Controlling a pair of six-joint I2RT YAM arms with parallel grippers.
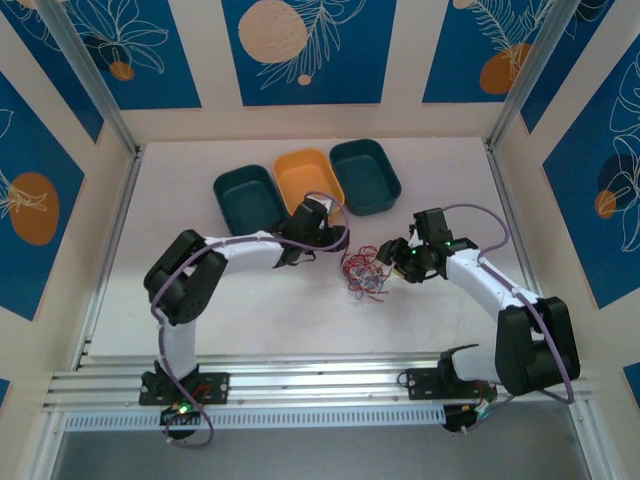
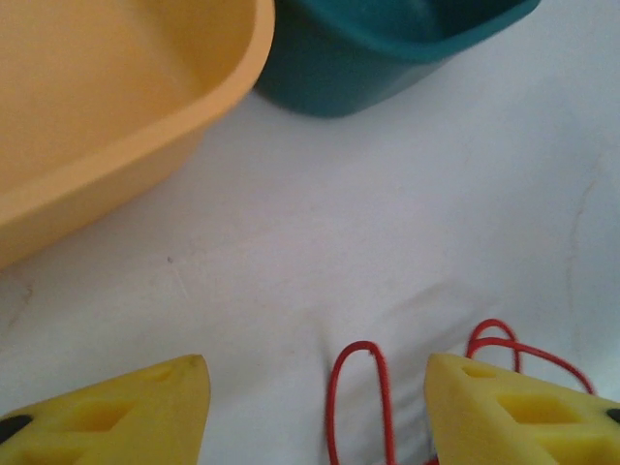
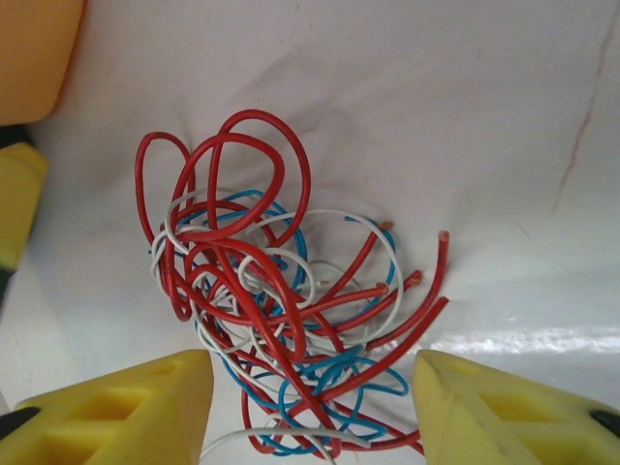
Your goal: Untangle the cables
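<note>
Grasp approach: left claw [image 2: 315,363] and right claw [image 3: 312,360], both released, flank the cables [image 3: 257,281]; next, each probably needs one separate strand.

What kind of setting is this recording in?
Probably a lab robot cell: a white table boxed in by blue-patterned panels, two arms bolted to an aluminium rail, and three plastic bins beside tangled cables.

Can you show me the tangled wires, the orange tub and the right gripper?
cables [image 3: 247,291]: right wrist view, middle of the tangle.
orange tub [image 1: 305,175]: top view, its bare floor.
right gripper [image 3: 313,363]: right wrist view, midway between its yellow fingertips.
</note>
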